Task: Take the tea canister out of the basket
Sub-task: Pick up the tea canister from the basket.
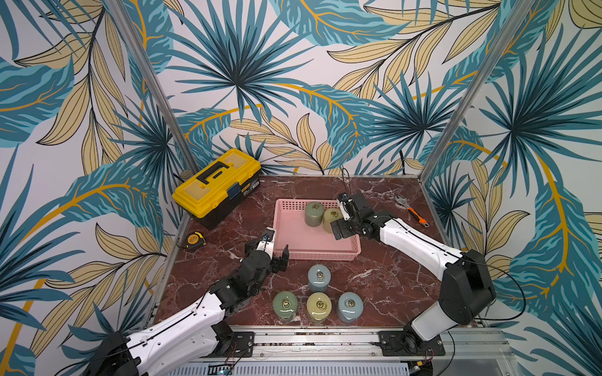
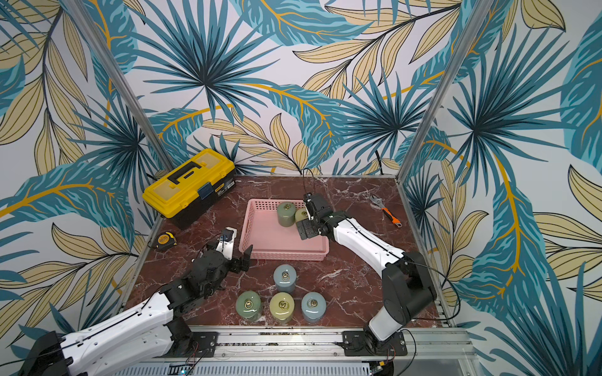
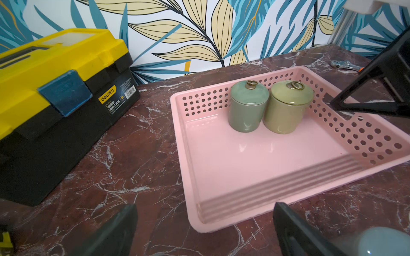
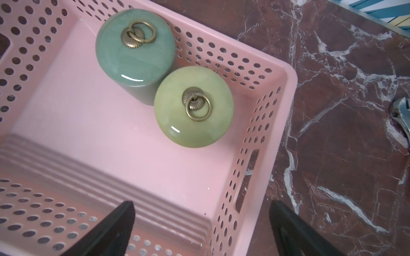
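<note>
Four tea canisters (image 1: 319,277) stand before the basket (image 1: 312,255), two inside.

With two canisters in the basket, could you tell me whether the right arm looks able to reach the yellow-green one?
Probably yes: the right claw hangs open over the basket, and nothing covers the yellow-green canister; the green canister beside it may crowd one finger.

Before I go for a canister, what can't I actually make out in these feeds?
- Wrench: cut off by the frame edge in the right wrist view; in the left wrist view the right claw hides its handle.
- Yellow-green canister: in both top views the right claw covers part of it.
- Light-blue canister: blurred and cut off at a corner of the left wrist view.
- Toolbox contents: lid shut.
</note>
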